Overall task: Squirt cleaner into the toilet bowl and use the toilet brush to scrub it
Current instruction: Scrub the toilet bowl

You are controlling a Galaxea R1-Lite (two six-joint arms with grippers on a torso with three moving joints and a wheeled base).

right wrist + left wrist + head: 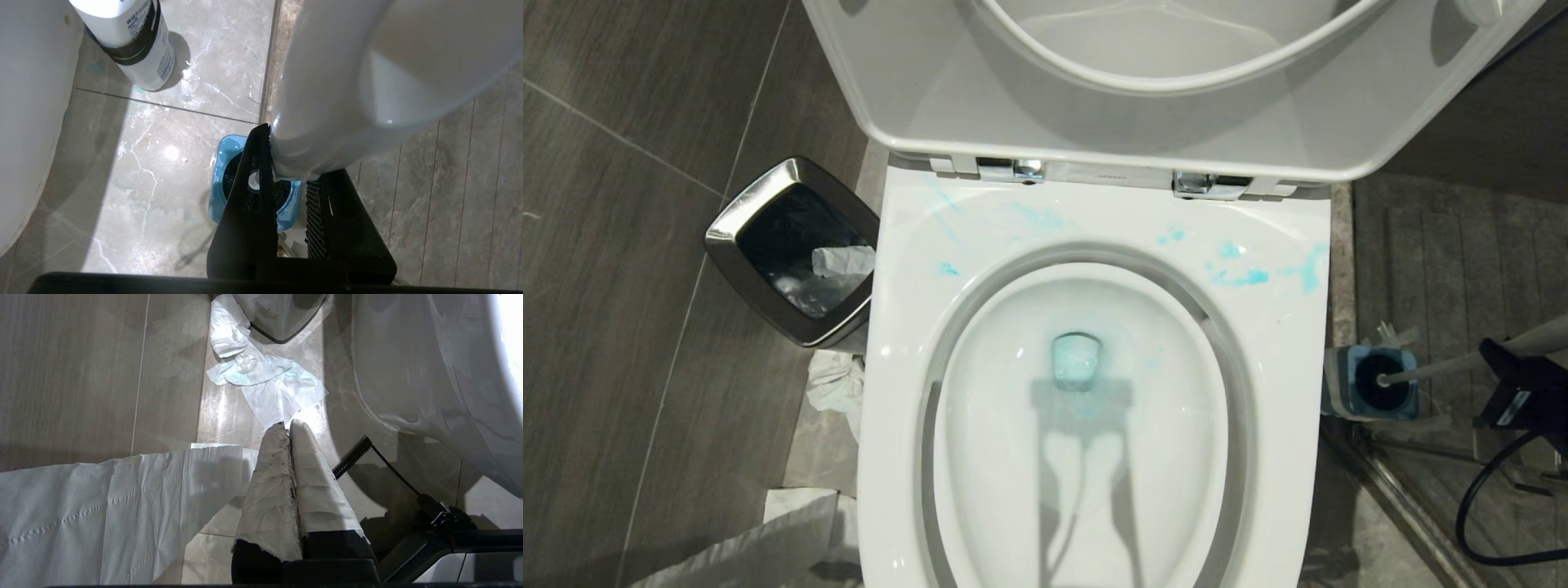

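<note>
Head view. Toilet bowl (1094,392), seat and lid raised; cleaner (1241,278) lay as turquoise smears on the back rim and tinted the water. Toilet brush (1462,363) stood to the robot's right of the bowl, bristle head down in its blue holder (1376,384) on the floor, white handle leaning up and away toward the right gripper (1515,384) at the frame edge. A steel bin (792,245) sat on the far side, by the left.

Left wrist view. Left gripper (288,428), fingers pressed together and wrapped in paper, empty, low over the floor beside the bowl's outer wall; tissue lay nearby. Well apart from the brush.

Right wrist view. Right gripper (290,163), black fingers drawn in narrow on the white handle (347,81), one on each side. Handle's long axis ran from the fingers down to the holder (229,179) directly beneath. A white bottle (139,49) stood near.

Judgement: the right arm alone was placed to lift; the brush would need to rise along its handle to clear the holder, then swing leftward to the bowl.
</note>
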